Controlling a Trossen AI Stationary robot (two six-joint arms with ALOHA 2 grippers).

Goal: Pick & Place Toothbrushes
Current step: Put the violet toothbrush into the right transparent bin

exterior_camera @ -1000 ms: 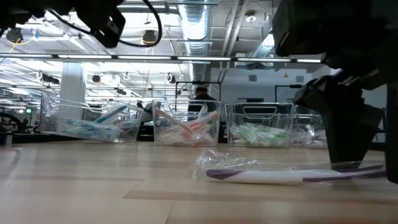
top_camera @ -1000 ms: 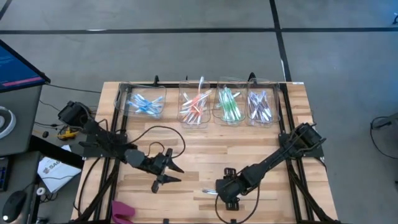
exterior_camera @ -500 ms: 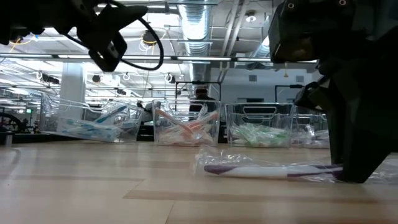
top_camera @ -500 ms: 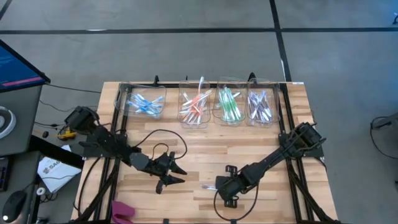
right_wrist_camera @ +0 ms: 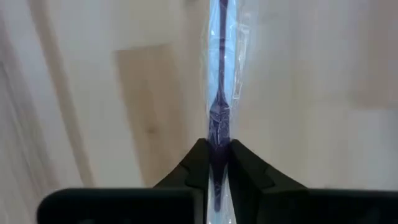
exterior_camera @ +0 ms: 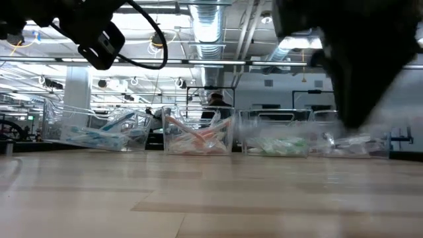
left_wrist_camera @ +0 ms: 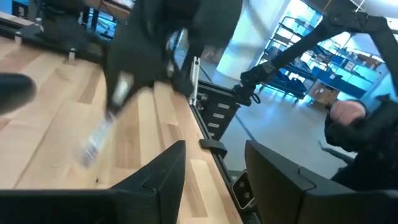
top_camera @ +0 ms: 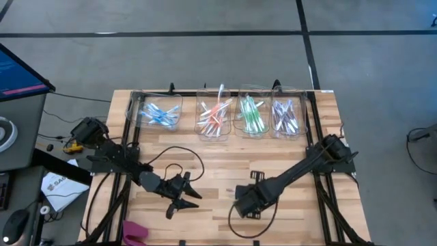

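Lifted off the table, right end effector (right_wrist_camera: 212,163) stays clamped on a wrapped purple toothbrush (right_wrist_camera: 221,81).

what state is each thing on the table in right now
right gripper: shut on a wrapped purple toothbrush, off the table
left gripper: open, holding nothing
blue bin: upright, holds blue toothbrushes
orange-red bin: upright, holds orange-red toothbrushes, one sticking above the rim
green bin: upright, holds green toothbrushes
purple bin: upright, holds purple toothbrushes
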